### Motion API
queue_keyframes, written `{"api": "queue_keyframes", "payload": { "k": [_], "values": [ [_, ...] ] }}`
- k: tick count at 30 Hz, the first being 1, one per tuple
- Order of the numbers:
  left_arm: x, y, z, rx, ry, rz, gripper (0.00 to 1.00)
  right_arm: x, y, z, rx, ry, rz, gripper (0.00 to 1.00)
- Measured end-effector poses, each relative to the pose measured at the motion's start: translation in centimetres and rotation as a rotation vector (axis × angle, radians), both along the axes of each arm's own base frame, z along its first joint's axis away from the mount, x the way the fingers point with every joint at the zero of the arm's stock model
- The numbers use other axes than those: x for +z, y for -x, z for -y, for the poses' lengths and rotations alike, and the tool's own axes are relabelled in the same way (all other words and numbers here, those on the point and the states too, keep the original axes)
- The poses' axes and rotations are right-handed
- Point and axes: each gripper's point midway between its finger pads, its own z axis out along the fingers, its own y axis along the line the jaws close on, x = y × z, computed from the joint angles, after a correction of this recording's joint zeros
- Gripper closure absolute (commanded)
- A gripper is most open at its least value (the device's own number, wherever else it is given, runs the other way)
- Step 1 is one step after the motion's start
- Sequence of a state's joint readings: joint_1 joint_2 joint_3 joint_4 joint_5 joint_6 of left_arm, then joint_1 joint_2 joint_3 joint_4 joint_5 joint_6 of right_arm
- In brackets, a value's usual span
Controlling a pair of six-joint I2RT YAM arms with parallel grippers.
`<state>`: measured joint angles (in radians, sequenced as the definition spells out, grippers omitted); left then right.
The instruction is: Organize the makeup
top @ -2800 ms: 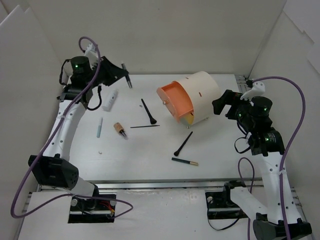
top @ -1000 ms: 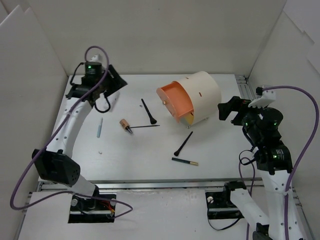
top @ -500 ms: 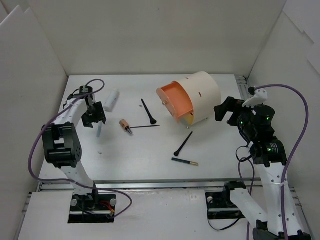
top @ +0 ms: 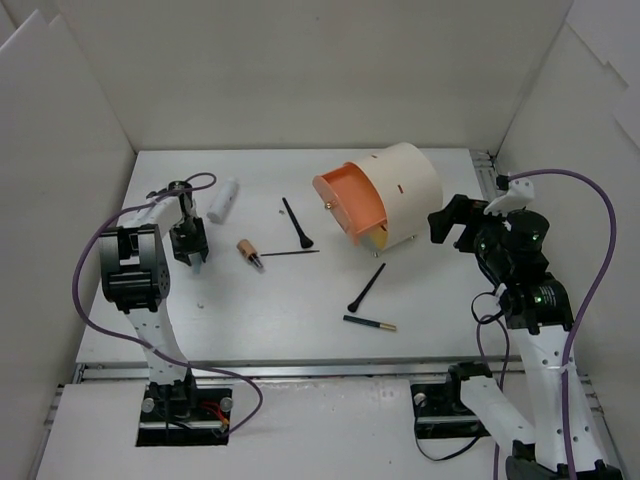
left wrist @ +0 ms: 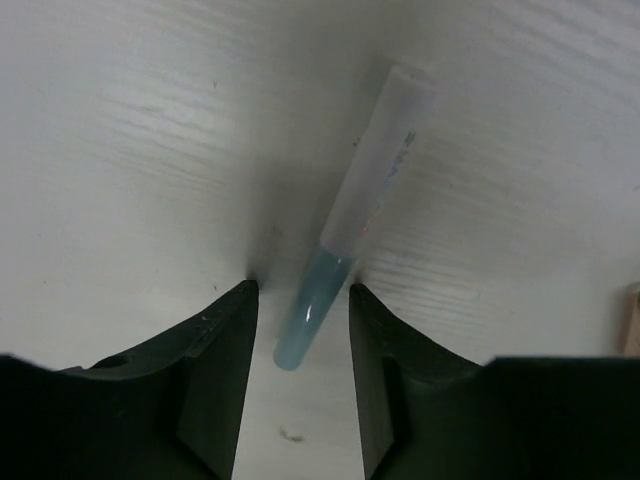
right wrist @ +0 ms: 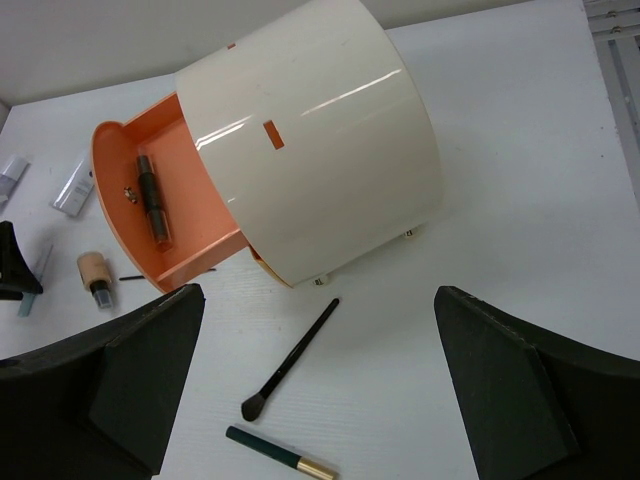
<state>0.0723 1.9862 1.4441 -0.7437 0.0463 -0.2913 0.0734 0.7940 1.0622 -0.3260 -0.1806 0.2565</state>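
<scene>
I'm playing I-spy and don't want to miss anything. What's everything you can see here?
organizer: 1, cream, orange drawer open, far middle
dark stick: 1, blackish, in drawer
white tube: 1, white, far left
slim pen: 1, pale, bluish tip, left
stubby brush: 1, tan, right of pen
thin stick: 1, black, beside stubby brush
black brushes: 2, black, left of drawer and nearer than organizer
pencil: 1, dark with gold end, near middle
table: 1, white
left gripper: open, straddling pen
right gripper: open, right of organizer

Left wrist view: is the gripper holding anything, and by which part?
Nothing held yet. The jaws of the left gripper stand open astride the blue-tinted end of the pale slim pen, which lies on the table.
</scene>
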Motion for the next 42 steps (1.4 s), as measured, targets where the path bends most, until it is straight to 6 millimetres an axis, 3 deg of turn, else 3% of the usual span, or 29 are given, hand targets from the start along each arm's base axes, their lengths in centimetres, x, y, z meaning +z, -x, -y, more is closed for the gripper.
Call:
{"api": "queue_keyframes", "payload": {
  "k": [8, 14, 16, 18, 20, 25, 29, 31, 34, 42],
  "values": [
    [-0.4, -0.6, 0.0, 0.003, -0.012, 0.000, 0.99, -0.1, -0.1, 0.0, 0.000, 0.001, -0.003, 0.02],
    [0.4, -0.9, 0.6, 0.006, 0.009, 0.030, 1.00, -0.3, -0.2, 0.0, 0.000, 0.004, -0.009, 0.02],
    [2.2, -1.3, 1.5, 0.006, 0.058, 0.079, 1.00, -0.3, -0.2, 0.0, 0.000, 0.005, -0.009, 0.02],
    [5.3, -1.9, 3.0, 0.001, 0.122, 0.170, 1.00, -0.3, -0.2, 0.0, 0.000, 0.005, -0.009, 0.02],
    [9.3, -2.6, 4.9, -0.017, 0.194, 0.282, 1.00, -0.3, -0.2, 0.0, 0.000, 0.005, -0.009, 0.02],
    [22.3, -4.0, 12.6, -0.109, 0.434, 0.625, 1.00, -0.3, -0.2, 0.0, 0.000, 0.004, -0.010, 0.02],
    [29.1, -3.7, 18.7, -0.156, 0.660, 0.767, 1.00, -0.4, -0.3, 0.1, -0.006, 0.006, -0.015, 0.02],
    [30.7, -3.9, 21.4, -0.160, 0.759, 0.780, 1.00, -0.5, -0.4, 0.2, -0.009, 0.007, -0.018, 0.02],
    [31.5, -4.8, 25.2, -0.153, 0.863, 0.762, 1.00, -0.5, -0.4, 0.2, -0.009, 0.007, -0.018, 0.02],
    [31.1, -6.1, 34.0, -0.162, 1.002, 0.682, 1.00, -0.5, -0.4, 0.3, -0.014, 0.008, -0.016, 0.02]
  ]
}}
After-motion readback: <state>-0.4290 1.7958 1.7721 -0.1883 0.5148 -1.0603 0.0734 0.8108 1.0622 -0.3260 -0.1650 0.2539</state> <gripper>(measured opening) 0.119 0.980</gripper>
